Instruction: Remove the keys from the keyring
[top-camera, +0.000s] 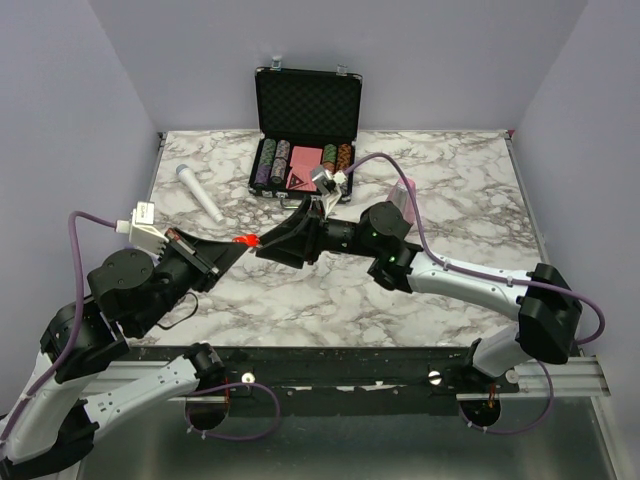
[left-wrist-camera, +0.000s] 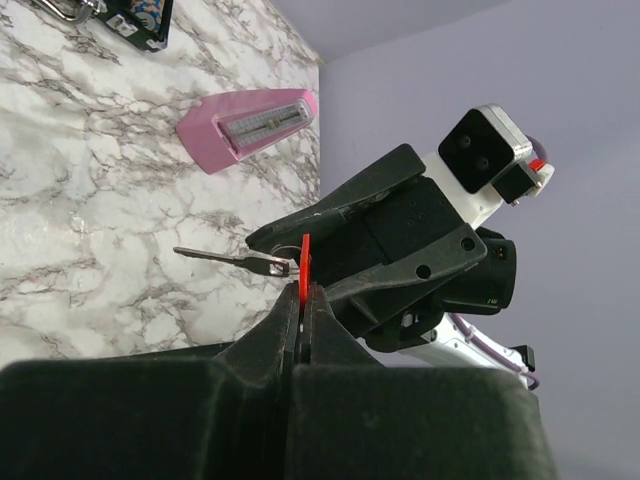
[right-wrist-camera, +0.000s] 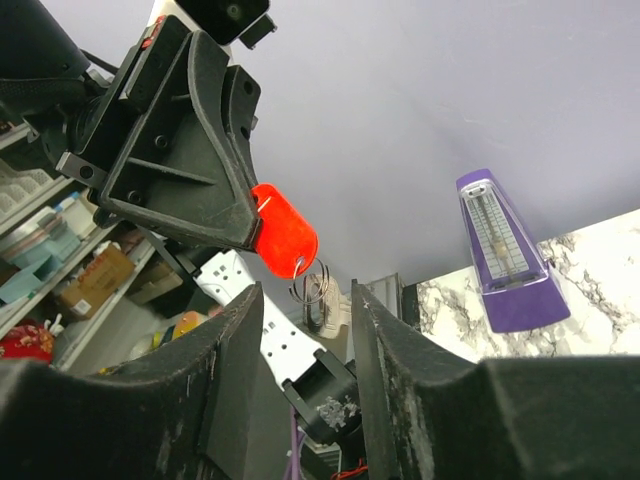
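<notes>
The keyring's red oval tag (top-camera: 243, 240) hangs in the air between my two grippers, above the marble table (top-camera: 450, 190). My left gripper (top-camera: 233, 250) is shut on the tag, which shows edge-on between its jaws in the left wrist view (left-wrist-camera: 304, 268). A silver-grey key (left-wrist-camera: 228, 256) sticks out sideways from the wire ring on the tag. My right gripper (top-camera: 263, 244) is open, its fingers (left-wrist-camera: 350, 200) on either side of the ring. In the right wrist view the red tag (right-wrist-camera: 283, 232) and wire ring (right-wrist-camera: 318, 284) sit just above the gap of the right gripper (right-wrist-camera: 305, 298).
An open black case (top-camera: 306, 100) with poker chips and pink cards stands at the back. A pink metronome (left-wrist-camera: 250, 122) lies on the table behind the right arm. A white microphone (top-camera: 200, 194) lies at the back left.
</notes>
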